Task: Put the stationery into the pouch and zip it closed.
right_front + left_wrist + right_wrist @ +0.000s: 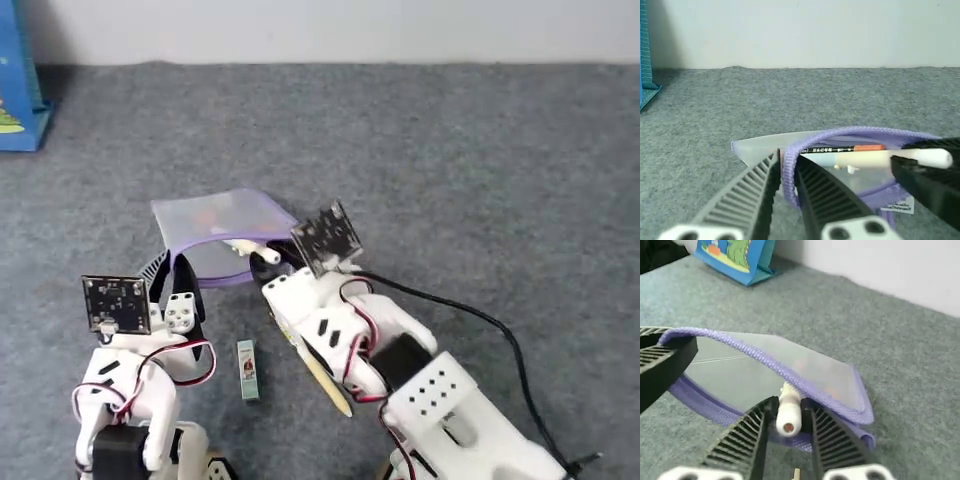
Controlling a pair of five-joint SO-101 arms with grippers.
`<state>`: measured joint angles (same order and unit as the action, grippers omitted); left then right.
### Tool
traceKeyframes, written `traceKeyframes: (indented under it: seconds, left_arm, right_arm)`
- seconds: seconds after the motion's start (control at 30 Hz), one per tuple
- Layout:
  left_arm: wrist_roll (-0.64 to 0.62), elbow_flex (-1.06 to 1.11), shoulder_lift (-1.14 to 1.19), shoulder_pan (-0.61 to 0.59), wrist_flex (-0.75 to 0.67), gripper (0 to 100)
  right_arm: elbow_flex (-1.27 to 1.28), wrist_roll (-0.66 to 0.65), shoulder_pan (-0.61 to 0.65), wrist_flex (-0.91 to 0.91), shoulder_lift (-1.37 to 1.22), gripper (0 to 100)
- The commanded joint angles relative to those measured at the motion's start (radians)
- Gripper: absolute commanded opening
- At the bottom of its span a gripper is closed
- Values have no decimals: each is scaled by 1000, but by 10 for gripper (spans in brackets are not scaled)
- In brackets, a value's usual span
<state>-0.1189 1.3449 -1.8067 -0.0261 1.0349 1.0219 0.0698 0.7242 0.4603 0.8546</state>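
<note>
Open carpet (480,150) is seen across the upper and right frame. Left of centre lies the pouch (222,232), its purple rim pinched by the left gripper (785,162); a white marker (788,422) is clamped by the right gripper (790,404) at its mouth.

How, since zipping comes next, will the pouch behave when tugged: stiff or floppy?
Probably floppy: the rim of the pouch arches and sags where the left gripper pinches it. Likely light, since its walls look thin and translucent. It may drag across the carpet when the zip is pulled unless held.
</note>
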Motion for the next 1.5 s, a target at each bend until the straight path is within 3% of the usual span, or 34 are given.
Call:
traceKeyframes:
  seconds: [0.0,0.1,0.37,0.53,0.93,1.13,1.37,1.47]
  left_arm:
    - [8,-58,-17,-6,0,12]
    - [8,-58,-17,-9,0,12]
    - [-32,-62,-17,-124,-26,12]
    - [-41,-62,-17,-158,-40,12]
    - [-91,-84,-17,-264,-41,12]
    - [-91,-84,-17,-264,-41,12]
    - [-91,-84,-17,-264,-41,12]
    - [-91,-84,-17,-264,-41,12]
  right_arm:
    - [-94,-5,7,102,-19,167]
    - [-132,-5,5,254,21,250]
    - [-241,63,-53,625,124,251]
    - [-285,66,-120,750,93,251]
    - [-285,110,-119,676,-188,251]
    - [-285,117,-18,599,-400,249]
    - [-285,117,102,458,-506,115]
    - [-285,115,110,395,-564,104]
